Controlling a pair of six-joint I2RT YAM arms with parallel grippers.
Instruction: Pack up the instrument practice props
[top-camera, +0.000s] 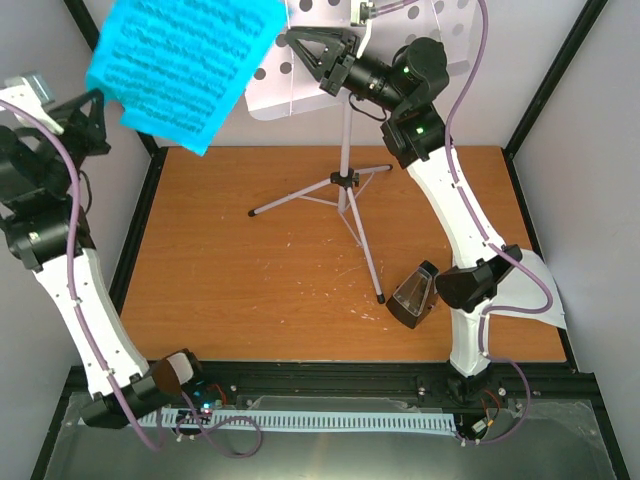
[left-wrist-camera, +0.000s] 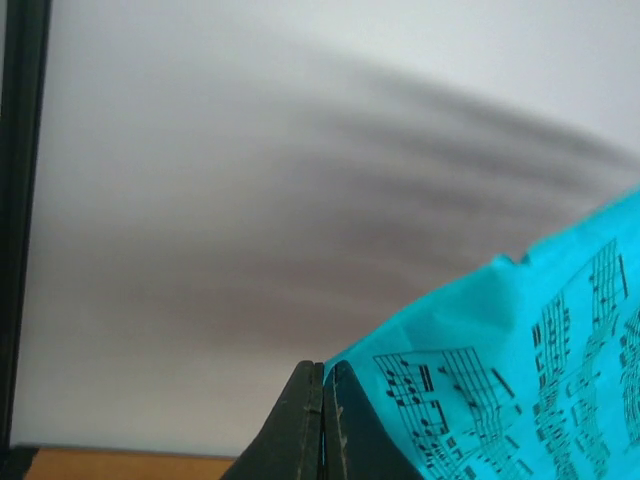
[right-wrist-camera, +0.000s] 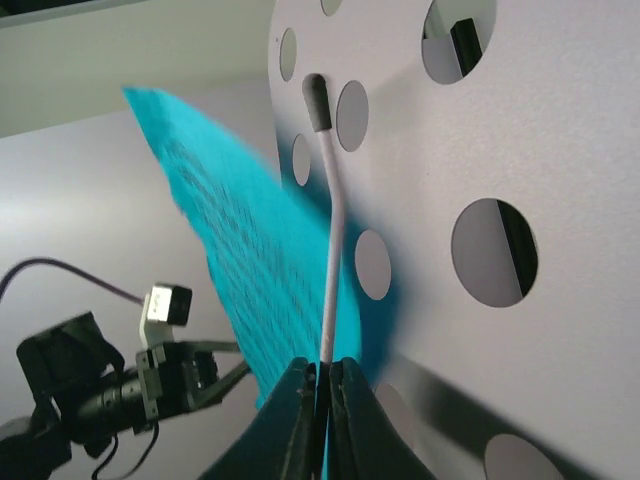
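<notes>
My left gripper (top-camera: 100, 102) is shut on a corner of the blue music sheet (top-camera: 185, 62) and holds it high at the back left, clear of the stand. In the left wrist view the fingers (left-wrist-camera: 305, 420) pinch the blue music sheet (left-wrist-camera: 520, 380). My right gripper (top-camera: 296, 42) is shut on the thin white retainer wire (right-wrist-camera: 330, 230) of the music stand's perforated grey tray (top-camera: 300, 95); the tray (right-wrist-camera: 520, 120) fills the right half of the right wrist view. The silver tripod (top-camera: 345, 185) stands mid-table. The black metronome (top-camera: 412, 295) stands near the right arm.
A white sheet (top-camera: 545, 290) lies at the table's right edge, partly behind my right arm. The wooden table (top-camera: 220, 270) has black frame rails at the left, right and front. The tripod legs spread to the left and toward the metronome.
</notes>
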